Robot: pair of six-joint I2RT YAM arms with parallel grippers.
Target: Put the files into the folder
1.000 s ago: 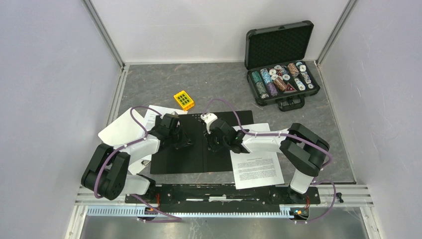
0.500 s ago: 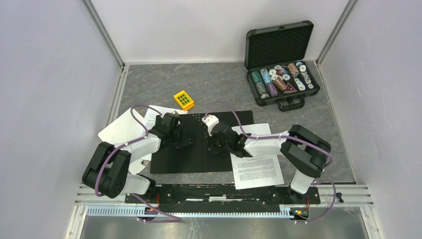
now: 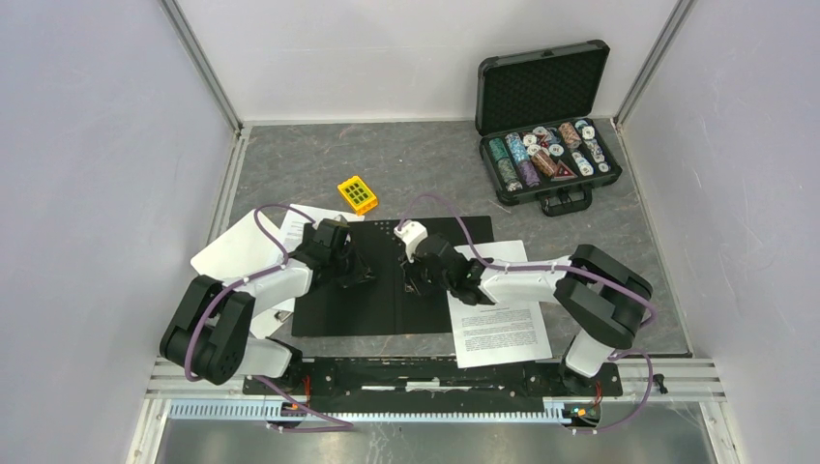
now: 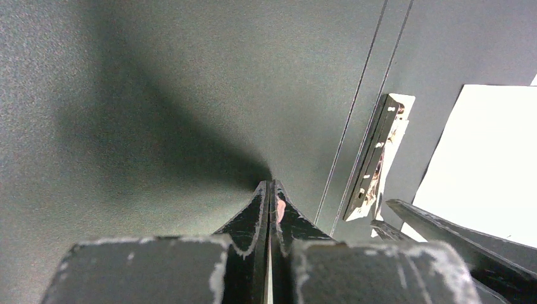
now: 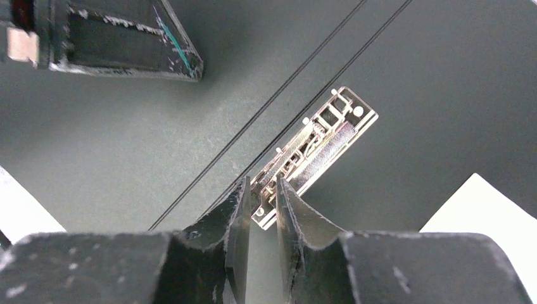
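Note:
The folder (image 3: 367, 311) lies open on the table, black inside up, with its metal clip (image 5: 316, 147) by the spine. My left gripper (image 4: 271, 187) is shut, its tips pressed on the left cover with nothing between them. My right gripper (image 5: 261, 185) stands over the near end of the clip (image 4: 379, 155), jaws a narrow gap apart and straddling that end. One of the files (image 3: 500, 324), a printed white sheet, lies partly on the folder's right edge under my right arm. Another sheet (image 3: 295, 224) shows at the folder's left.
A white clipboard (image 3: 232, 253) lies left of the folder under my left arm. A small yellow block (image 3: 358, 194) sits behind the folder. An open black case of poker chips (image 3: 546, 145) stands at the back right. Walls close in both sides.
My right gripper has shifted slightly along the clip and its jaws have parted a little. The left gripper has stayed pressed on the cover.

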